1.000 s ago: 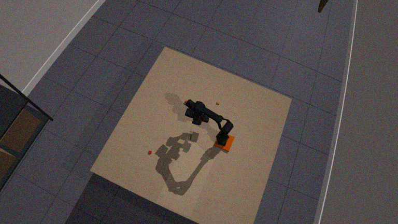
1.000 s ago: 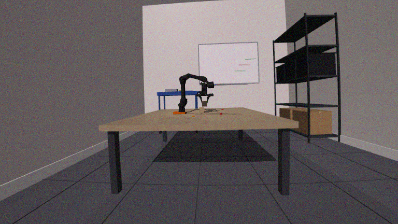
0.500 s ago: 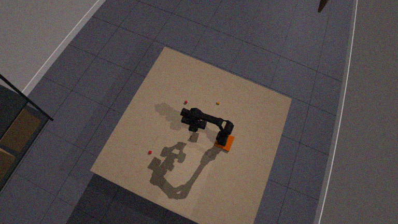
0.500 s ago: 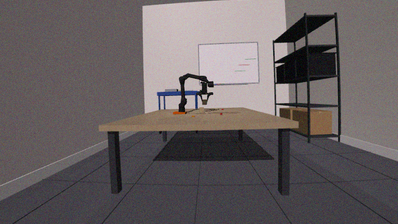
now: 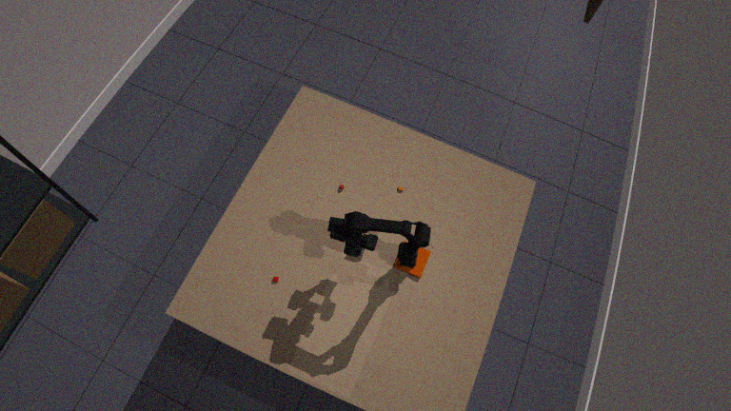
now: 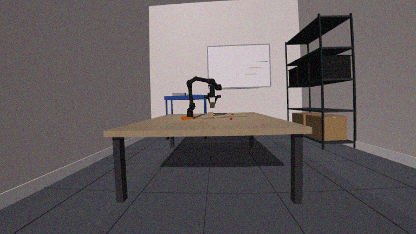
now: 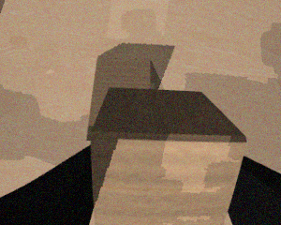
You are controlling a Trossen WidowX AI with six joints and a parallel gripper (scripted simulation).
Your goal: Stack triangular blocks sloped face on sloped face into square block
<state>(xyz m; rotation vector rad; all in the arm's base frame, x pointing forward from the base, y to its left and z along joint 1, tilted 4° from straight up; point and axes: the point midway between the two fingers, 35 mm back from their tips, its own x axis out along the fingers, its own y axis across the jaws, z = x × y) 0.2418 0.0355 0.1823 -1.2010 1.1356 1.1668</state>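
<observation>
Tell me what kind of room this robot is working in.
Probably a lab or workshop: a whiteboard on the far wall, a black metal shelving unit with a cardboard box, and a wooden table carrying the arm.

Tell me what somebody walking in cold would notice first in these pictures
The black arm near the middle of the wooden table draws the eye first, its gripper shut on a tan triangular block held in the air. Just below it, the other block rests on the table. After that, the orange base plate under the arm stands out.
</observation>
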